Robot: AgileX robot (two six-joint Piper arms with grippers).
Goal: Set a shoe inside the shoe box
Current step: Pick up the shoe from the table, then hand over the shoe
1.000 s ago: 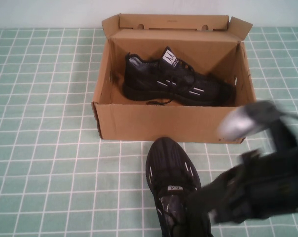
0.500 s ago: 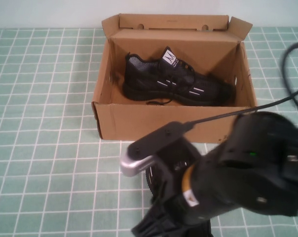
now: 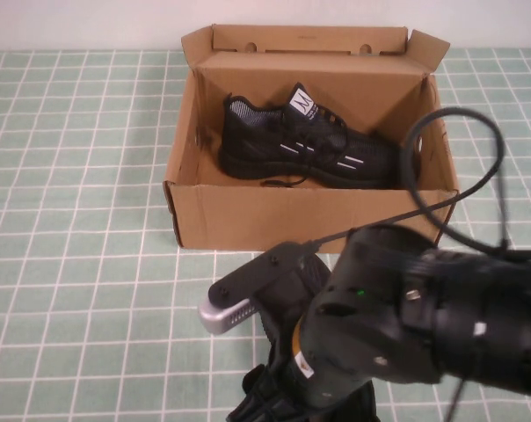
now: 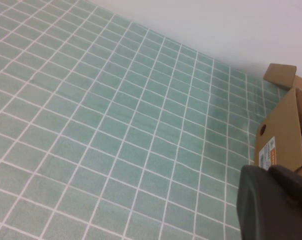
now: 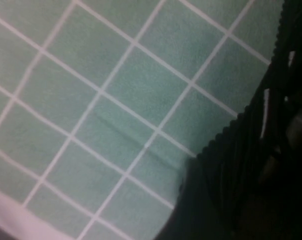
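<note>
Because the right arm (image 3: 406, 325) filled the view from five to six o'clock, we saw almost nothing of the shoe from above. Only the right wrist view gave us a piece of it: the shoe (image 5: 241, 165) lay on the table, showing the ribbed edge of its black sole and a short white dash, with the rest lost in shadow. The right claw (image 3: 258, 400) sat low at six o'clock, cut off by the picture's lower edge. We could not tell how wide it stood, nor whether it touched the shoe. The arm reached in from four o'clock, its bulky wrist bent down over the shoe's place. A silver-tipped camera bracket (image 3: 226, 309) stuck out toward nine o'clock, and a black cable (image 3: 476, 132) looped up across the box's right wall.

The left claw (image 4: 273, 202) showed only as a dark block in its own wrist view, closed tight on itself, hanging above green tiles with a corner of the shoe box (image 4: 286, 130) beside it.

From above, the shoe box (image 3: 292, 220) stood at twelve o'clock with its lid folded back. A twin sneaker (image 3: 309, 145) lay along its rear wall. The front wall hid the floor just behind it. The table (image 3: 81, 176) spread open toward nine o'clock.
</note>
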